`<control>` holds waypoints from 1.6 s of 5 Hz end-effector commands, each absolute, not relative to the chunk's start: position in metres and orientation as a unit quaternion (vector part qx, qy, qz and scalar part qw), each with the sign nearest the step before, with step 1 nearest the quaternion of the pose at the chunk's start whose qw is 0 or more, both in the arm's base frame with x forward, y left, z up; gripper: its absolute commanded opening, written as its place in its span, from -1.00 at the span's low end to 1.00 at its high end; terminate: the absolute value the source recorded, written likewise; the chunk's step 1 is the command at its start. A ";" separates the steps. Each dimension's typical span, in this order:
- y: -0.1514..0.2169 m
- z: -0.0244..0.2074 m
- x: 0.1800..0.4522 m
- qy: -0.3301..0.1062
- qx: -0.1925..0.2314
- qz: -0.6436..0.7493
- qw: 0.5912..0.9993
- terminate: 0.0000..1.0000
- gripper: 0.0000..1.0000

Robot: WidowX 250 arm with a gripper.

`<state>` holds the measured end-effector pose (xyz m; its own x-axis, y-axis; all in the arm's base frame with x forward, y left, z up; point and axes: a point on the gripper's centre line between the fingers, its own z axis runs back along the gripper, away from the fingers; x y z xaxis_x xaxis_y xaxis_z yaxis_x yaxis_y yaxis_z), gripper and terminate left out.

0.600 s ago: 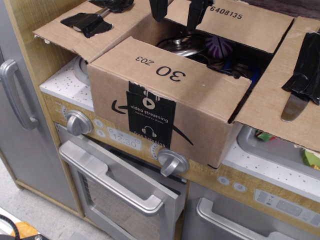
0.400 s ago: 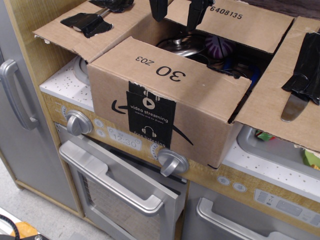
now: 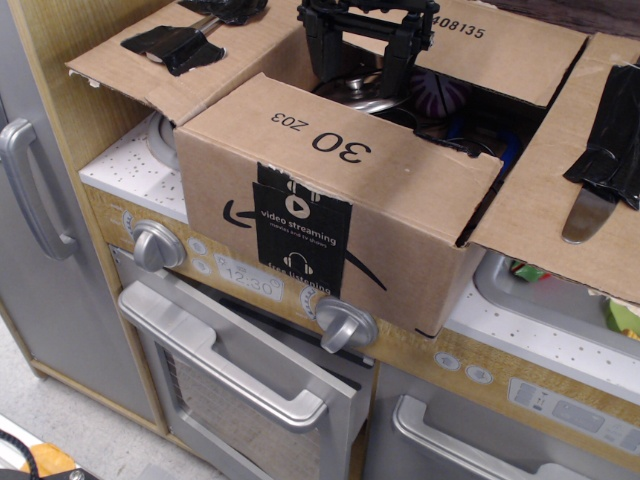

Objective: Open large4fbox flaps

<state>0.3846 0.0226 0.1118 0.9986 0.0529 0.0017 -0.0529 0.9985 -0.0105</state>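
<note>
Black pincer (image 3: 362, 50) hangs open over the big brown cardboard box (image 3: 330, 215); dropping lower, it'd probably snag the near flap (image 3: 330, 150).

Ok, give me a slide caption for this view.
Open gripper reaches into the box on the toy kitchen, three flaps splayed, the near one still closed.

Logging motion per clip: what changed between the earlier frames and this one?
The gripper has come down into the open top of the large4fbox; more of its black body shows, fingers spread above the metal lid. It grips nothing. The box, all four flaps and the taped knife stayed put.
</note>
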 end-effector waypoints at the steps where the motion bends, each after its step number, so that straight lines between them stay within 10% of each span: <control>1: 0.021 0.112 0.392 -0.018 -0.033 0.045 0.998 -1.00 1.00; 4: 0.016 0.098 0.382 0.075 -0.107 0.044 0.990 -1.00 1.00; 8: 0.010 0.172 0.339 0.122 0.010 0.129 0.984 -1.00 1.00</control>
<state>0.3323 0.0112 0.1486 0.9209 0.2510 -0.2982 -0.2409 0.9680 0.0706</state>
